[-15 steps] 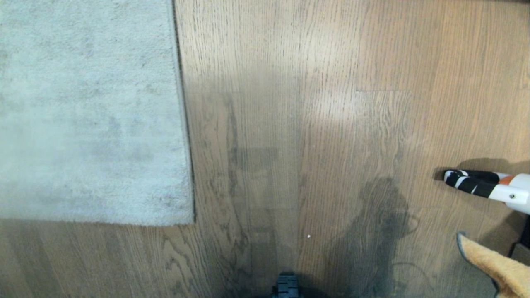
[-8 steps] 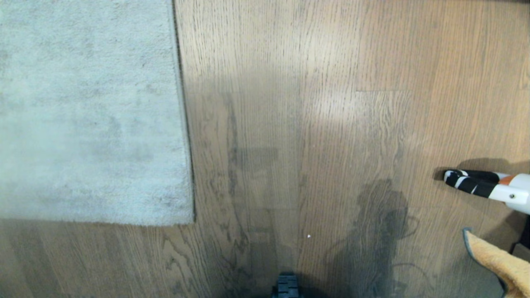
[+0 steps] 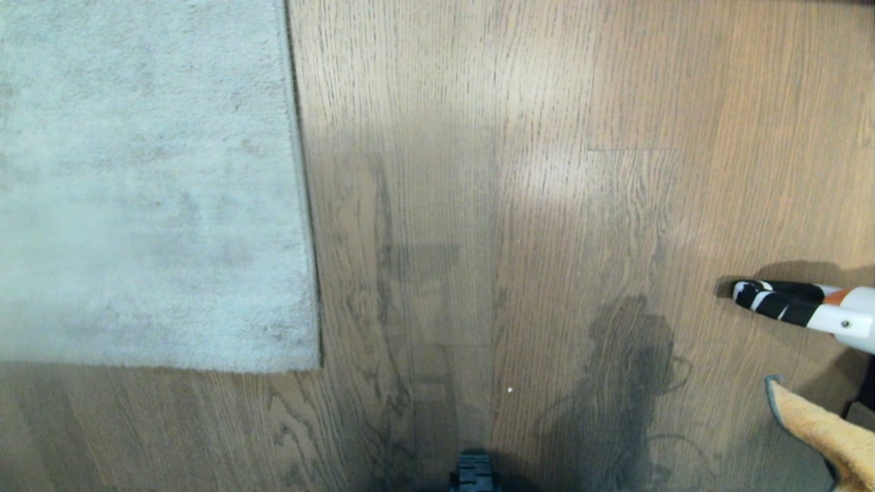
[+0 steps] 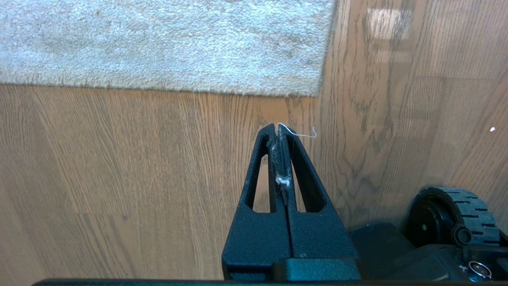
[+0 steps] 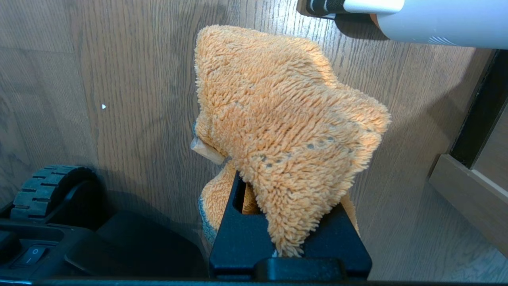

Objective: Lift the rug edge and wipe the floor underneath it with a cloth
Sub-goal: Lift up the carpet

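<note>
The pale grey rug (image 3: 150, 184) lies flat on the brown wood floor (image 3: 519, 205), filling the left of the head view, with its near right corner (image 4: 317, 89) just ahead of my left gripper. That left gripper (image 4: 278, 128) hangs shut over bare planks, holding nothing but a few lint threads. My right gripper (image 5: 283, 159) is shut on the orange fuzzy cloth (image 5: 285, 119), which bunches over its fingers and hides the tips. In the head view only a corner of the cloth (image 3: 820, 430) shows, at the lower right edge.
A white and black tube-shaped object (image 3: 793, 304) lies on the floor at the right, just beyond the cloth (image 5: 397, 16). The base's wheels (image 4: 452, 214) (image 5: 43, 186) sit close to both grippers. A wooden furniture base (image 5: 468, 190) stands at the far right.
The cloth corner in the head view has drawn back a little toward the right edge. The rug and the left gripper have not moved.
</note>
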